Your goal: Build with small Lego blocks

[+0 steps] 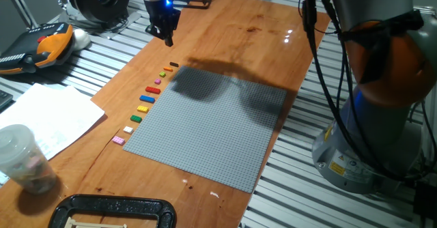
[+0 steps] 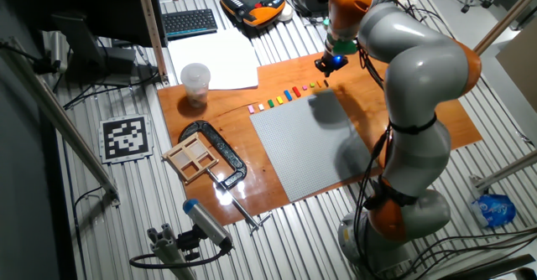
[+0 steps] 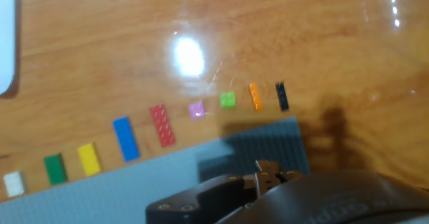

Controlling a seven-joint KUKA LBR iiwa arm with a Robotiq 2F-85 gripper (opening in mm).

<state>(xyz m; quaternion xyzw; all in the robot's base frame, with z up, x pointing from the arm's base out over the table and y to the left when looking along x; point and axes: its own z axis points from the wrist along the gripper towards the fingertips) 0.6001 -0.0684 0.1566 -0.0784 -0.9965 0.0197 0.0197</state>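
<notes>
We see the gripper (image 1: 166, 35) hanging above the far end of the brick row, over bare wood just beyond the baseplate (image 1: 212, 132). Its fingers are dark and small in both fixed views, and the hand view shows only part of the hand body, but the jaws stand closed; nothing seems to be held.

The bricks (image 1: 147, 100) lie in a line on the wood beside the plate's edge, each apart from the next. In the hand view we read them from the far end: dark brick (image 3: 282, 96), orange (image 3: 255, 96), green (image 3: 228, 100), pink (image 3: 196, 109), red (image 3: 162, 125), blue (image 3: 125, 139), yellow (image 3: 88, 159), a second green (image 3: 55, 169) and white (image 3: 13, 183). None sits on the plate, so we judge the build not yet begun.

The step in hand looks like the approach for a first pick, most likely the dark brick, the nearest to the gripper. The next move calls for centring over that brick, turning the fingers to close across its narrow sides, and descending without nudging the orange one just beside it
</notes>
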